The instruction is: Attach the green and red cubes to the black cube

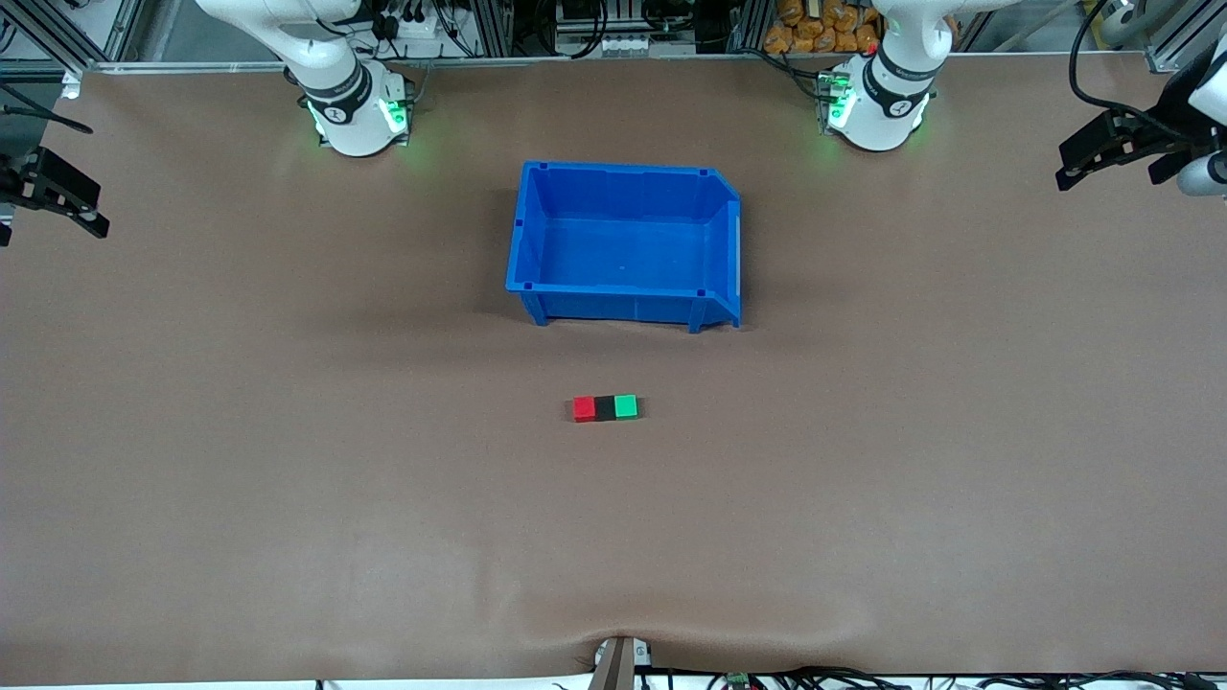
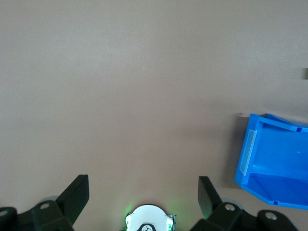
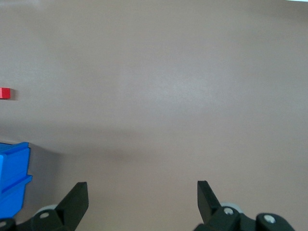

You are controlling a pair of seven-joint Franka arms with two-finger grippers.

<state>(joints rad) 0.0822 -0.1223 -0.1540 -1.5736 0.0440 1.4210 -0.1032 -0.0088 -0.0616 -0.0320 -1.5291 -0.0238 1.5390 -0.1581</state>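
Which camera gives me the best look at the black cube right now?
The front view. There the black cube sits in plain sight on the table, in a row between the red cube and the green cube, touching both. The right wrist view catches only the red cube at its edge; the left wrist view shows no cubes.

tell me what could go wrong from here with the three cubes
1. The red cube, black cube and green cube look joined in a row; any nudge might split them.
2. Left gripper and right gripper wait open at the table's ends; a careless return sweep could hit the blue bin.
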